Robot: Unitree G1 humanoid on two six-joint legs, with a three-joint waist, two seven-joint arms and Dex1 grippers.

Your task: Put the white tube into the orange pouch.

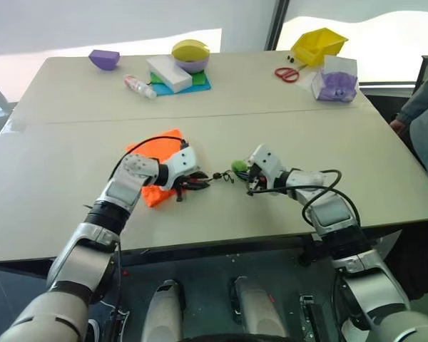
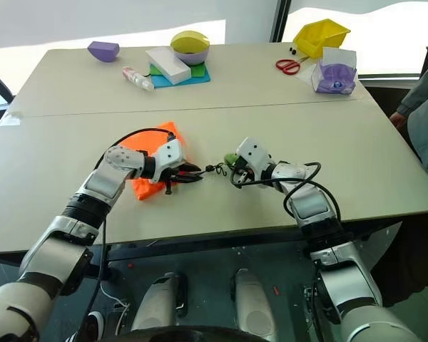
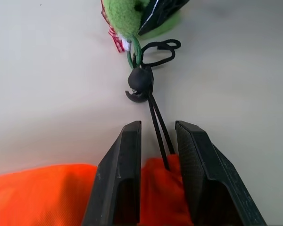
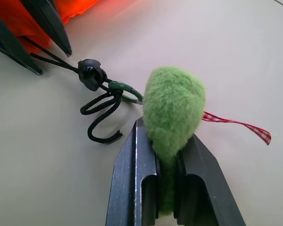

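Orange pouch (image 1: pixel 159 165) on beige table (image 1: pixel 285 132) (window behind), left fingers (image 3: pixel 158 160) pinching its mouth, right fingers (image 4: pixel 167 174) pinching green felt charm (image 4: pixel 173 110).

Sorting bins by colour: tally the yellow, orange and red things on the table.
Yellow: 2, the bin and the dome on the bowl
Orange: 1, the pouch
Red: 1, the scissors
Total: 4

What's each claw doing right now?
Left claw: closed on the orange pouch at its cord end.
Right claw: closed on the green felt charm.
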